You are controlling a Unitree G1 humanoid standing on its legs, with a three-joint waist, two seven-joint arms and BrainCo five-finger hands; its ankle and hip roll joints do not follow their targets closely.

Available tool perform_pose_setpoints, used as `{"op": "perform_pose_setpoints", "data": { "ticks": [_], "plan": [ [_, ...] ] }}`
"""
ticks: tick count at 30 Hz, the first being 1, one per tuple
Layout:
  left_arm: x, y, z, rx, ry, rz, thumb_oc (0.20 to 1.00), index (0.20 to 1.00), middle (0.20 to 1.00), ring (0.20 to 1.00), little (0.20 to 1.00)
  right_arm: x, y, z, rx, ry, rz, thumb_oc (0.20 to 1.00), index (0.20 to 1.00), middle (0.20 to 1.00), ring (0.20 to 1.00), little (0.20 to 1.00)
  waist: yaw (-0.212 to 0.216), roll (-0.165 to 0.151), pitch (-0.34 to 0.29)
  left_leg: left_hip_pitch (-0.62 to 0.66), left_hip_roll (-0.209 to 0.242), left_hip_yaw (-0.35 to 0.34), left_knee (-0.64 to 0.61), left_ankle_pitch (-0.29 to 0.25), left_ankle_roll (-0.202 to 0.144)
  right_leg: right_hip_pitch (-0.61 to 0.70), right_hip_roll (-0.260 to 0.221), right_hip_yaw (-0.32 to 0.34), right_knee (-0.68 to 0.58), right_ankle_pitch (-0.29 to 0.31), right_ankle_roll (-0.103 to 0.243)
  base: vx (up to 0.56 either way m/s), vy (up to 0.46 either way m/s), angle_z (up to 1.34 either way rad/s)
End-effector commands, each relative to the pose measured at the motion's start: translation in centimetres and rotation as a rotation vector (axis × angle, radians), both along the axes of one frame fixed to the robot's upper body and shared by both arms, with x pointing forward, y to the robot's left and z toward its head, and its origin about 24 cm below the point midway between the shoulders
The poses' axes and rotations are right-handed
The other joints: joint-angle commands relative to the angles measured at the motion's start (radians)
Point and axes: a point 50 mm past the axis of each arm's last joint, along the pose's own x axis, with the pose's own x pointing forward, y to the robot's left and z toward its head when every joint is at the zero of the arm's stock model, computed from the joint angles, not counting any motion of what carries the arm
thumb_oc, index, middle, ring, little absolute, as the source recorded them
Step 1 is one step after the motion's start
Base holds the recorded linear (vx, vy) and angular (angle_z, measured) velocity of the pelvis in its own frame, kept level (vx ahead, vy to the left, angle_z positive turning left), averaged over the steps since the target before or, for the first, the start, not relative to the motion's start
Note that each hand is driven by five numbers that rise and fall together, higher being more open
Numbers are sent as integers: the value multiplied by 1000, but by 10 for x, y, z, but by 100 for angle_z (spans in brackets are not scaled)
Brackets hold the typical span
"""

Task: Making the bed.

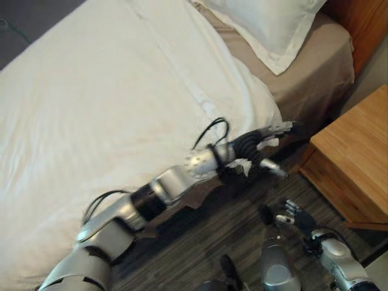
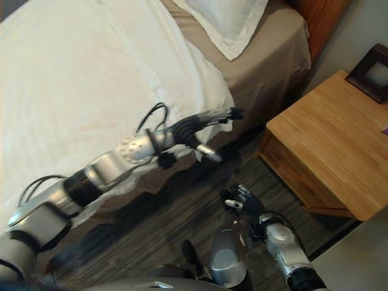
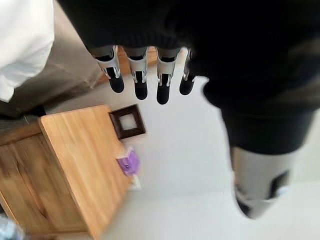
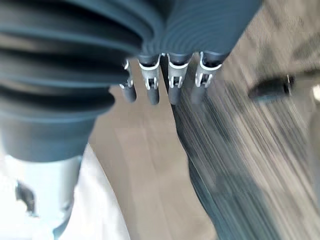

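The white duvet (image 1: 103, 103) covers most of the bed, from the far left across to its near corner (image 1: 257, 100), which hangs down over the tan fitted sheet (image 1: 315, 66) a little short of the white pillow (image 1: 267, 24) at the head. The left hand (image 1: 262, 142) reaches to that corner, its fingers (image 3: 137, 75) straight and relaxed in its own wrist view, thumb apart, grasping nothing; whether the fingertips touch the cloth I cannot tell. The risk, as I judge it, is that the hand closes on air or on only a thin fold, so a pull toward the pillow slips off and leaves the top strip of sheet bare. A pull with the arm lying across the duvet edge could also drag new creases into the smooth part. Further right, the right hand (image 2: 239, 197) hangs low over the dark floor (image 1: 242, 230), fingers released, near the wooden nightstand (image 2: 327, 145); swinging it up carelessly could knock the stand or the small dark frame (image 3: 128, 121) on it.
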Motion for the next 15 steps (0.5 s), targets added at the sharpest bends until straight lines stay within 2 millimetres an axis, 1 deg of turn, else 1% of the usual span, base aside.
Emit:
{"op": "perform_pose_setpoints", "data": {
  "ticks": [1,2,3,4,5,6,7,8,9,10,12,13,14,15],
  "plan": [
    [6,70,10,-387,84,226,1000,1000,1000,1000,1000,19,-31,45,-57,-233,-167,1000,1000,1000,1000,1000,38,-59,-53,-40,-3,-78,12,72,-31,167,50,-14,51,-179,2,21,8,3],
    [1,112,-13,-577,152,466,1000,1000,1000,1000,1000,33,-45,75,-67,-368,-252,1000,1000,1000,1000,1000,69,-74,-67,-34,-5,-87,12,69,-27,178,47,-19,50,-182,1,0,0,0],
    [1,113,-13,-578,152,468,1000,1000,1000,1000,1000,33,-45,75,-67,-368,-250,1000,1000,1000,1000,1000,67,-73,-69,-38,-5,-87,12,72,-27,175,47,-19,50,-179,1,7,7,9],
    [-11,133,-28,-707,201,588,1000,1000,1000,1000,1000,44,-48,95,-48,-454,-282,1000,1000,1000,1000,1000,92,-86,-79,-34,-8,-97,12,69,-21,185,44,-23,47,-180,-1,17,6,21],
    [-17,144,-47,-771,271,670,1000,1000,1000,1000,1000,54,-49,112,-51,-511,-279,200,200,200,200,200,107,-93,-83,-28,-9,-102,12,65,-18,196,41,-28,45,-184,-2,15,6,22],
    [-17,144,-47,-772,271,671,1000,1000,1000,1000,1000,55,-49,112,-51,-512,-277,200,200,200,200,200,105,-93,-84,-32,-9,-102,12,69,-18,192,41,-28,45,-180,-3,4,2,16],
    [-26,158,-67,-730,300,796,1000,1000,1000,1000,1000,71,-46,139,-13,-604,-264,200,200,200,200,200,137,-104,-93,-32,-12,-111,12,69,-14,200,39,-34,40,-179,-4,-19,-3,18],
    [-30,162,-72,-704,308,833,1000,1000,1000,1000,1000,78,-42,145,6,-620,-251,200,200,200,200,200,145,-108,-93,-32,-13,-115,12,69,-12,203,37,-38,38,-178,-5,-27,-4,14],
    [-38,167,-85,-690,345,887,1000,1000,1000,1000,1000,91,-27,157,83,-662,-206,200,200,200,200,200,168,-114,-94,-35,-15,-120,12,71,-9,206,36,-45,36,-177,-5,-45,-10,30],
    [-47,166,-95,-691,395,890,1000,1000,1000,1000,1000,105,-9,168,166,-692,-148,200,200,200,200,200,198,-119,-95,-42,-17,-128,12,74,-6,205,35,-51,31,-173,-6,-43,-14,13],
    [-57,164,-110,-698,475,905,1000,1000,1000,1000,1000,124,15,175,272,-698,-92,200,200,200,200,200,230,-123,-98,-47,-18,-132,12,76,-3,207,35,-57,24,-170,-7,-18,-14,9],
    [-57,164,-110,-699,474,907,1000,1000,1000,1000,1000,124,16,176,273,-698,-90,200,200,200,200,200,228,-123,-97,-47,-18,-132,12,76,-3,207,35,-56,24,-170,-7,-28,-19,7],
    [-60,166,-120,-719,515,945,1000,1000,1000,1000,1000,144,33,191,301,-701,-48,200,200,200,200,200,257,-127,-94,-54,-18,-138,12,80,-2,206,35,-62,22,-168,-9,-41,-21,23],
    [-59,166,-120,-722,515,945,1000,1000,1000,1000,1000,150,33,197,293,-702,-52,200,200,200,200,200,262,-126,-90,-59,-19,-140,12,83,-2,203,35,-63,22,-168,-10,-69,-33,15]
  ]
}}
